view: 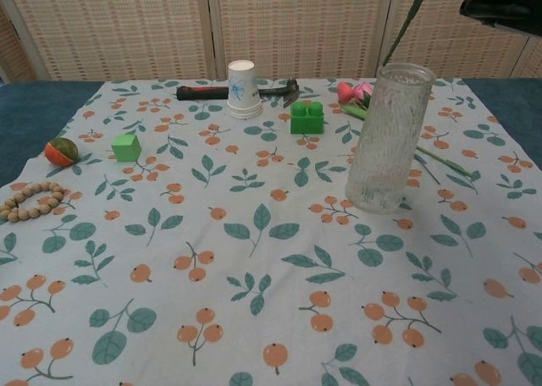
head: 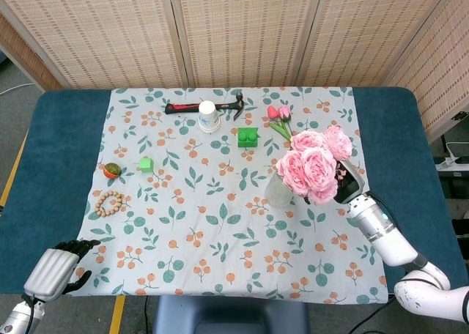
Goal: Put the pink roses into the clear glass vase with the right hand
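1. Pink roses [head: 314,162] are held aloft in the right robot hand [head: 347,182], their blooms hanging over the clear glass vase [view: 388,137]; the chest view shows the green stems [view: 410,20] slanting down to the vase's rim.
2. Whether the stem tips are inside the mouth cannot be told.
3. The vase stands upright on the floral cloth [head: 220,224] covering the blue bench [head: 58,165].
4. The left robot hand [head: 55,269] rests at the bench's near left corner, fingers curled in, holding nothing.
5. A hammer [head: 192,107], white paper cup [head: 209,116], green block [head: 248,136], small green cube [head: 146,164], pink tulips [head: 278,113], bead bracelet [head: 109,203] and a small ball [head: 111,170] lie scattered across the cloth.
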`<state>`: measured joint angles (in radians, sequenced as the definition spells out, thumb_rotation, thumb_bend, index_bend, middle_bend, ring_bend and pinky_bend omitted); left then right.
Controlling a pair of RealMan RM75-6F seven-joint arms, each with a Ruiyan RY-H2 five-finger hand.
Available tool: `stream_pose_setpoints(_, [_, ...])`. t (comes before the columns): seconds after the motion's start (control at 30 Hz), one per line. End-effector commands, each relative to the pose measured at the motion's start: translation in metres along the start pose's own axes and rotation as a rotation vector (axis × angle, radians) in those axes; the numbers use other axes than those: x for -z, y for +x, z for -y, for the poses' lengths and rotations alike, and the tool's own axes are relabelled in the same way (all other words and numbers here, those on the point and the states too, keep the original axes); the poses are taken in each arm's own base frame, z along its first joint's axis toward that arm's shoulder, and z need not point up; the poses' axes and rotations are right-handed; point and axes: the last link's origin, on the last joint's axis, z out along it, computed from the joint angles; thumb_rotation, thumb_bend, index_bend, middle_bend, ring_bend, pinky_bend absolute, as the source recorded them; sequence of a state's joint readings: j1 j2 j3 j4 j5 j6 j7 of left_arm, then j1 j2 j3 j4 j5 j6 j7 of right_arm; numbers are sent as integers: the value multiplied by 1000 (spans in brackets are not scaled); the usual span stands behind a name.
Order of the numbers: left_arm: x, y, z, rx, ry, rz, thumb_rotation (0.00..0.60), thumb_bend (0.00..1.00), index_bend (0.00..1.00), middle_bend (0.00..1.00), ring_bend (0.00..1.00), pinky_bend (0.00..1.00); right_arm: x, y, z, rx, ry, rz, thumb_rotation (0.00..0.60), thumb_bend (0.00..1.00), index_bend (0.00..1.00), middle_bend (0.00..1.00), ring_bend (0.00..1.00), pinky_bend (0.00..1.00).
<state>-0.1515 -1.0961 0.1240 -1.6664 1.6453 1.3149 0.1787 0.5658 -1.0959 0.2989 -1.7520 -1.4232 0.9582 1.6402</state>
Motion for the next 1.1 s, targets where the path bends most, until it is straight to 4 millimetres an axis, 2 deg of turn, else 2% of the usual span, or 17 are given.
stream_pose_setpoints(0.03, [0, 0, 0, 1, -1, 1, 600, 335, 229, 316, 317, 425, 2, -2, 3, 5, 1, -1, 600, 649, 838, 1000, 1000, 1000])
stream_pose_setpoints(0.53, [1, 0, -2, 2, -10, 2, 600, 334, 229, 316, 317, 424, 11, -9, 12, 6, 11, 0, 600, 649, 838, 1000, 1000, 1000])
stream_pose_setpoints(0.8, [1, -1, -2, 0, -12, 7, 600, 334, 229, 316, 317, 425, 11, 5, 4, -9, -12, -38, 600, 649, 838, 1000, 1000, 1000])
stream_pose_setpoints(0.97, [0, -1, -2, -2, -10, 8, 600, 334, 229, 316, 317, 424, 10, 6, 2, -10, -17, -39, 600, 649, 838, 1000, 1000, 1000])
stream_pose_setpoints(1.1, [1, -1, -2, -4, -10, 7, 600, 333, 229, 316, 317, 425, 8, 17, -11, -30, -46, -61, 600, 649, 838, 1000, 1000, 1000])
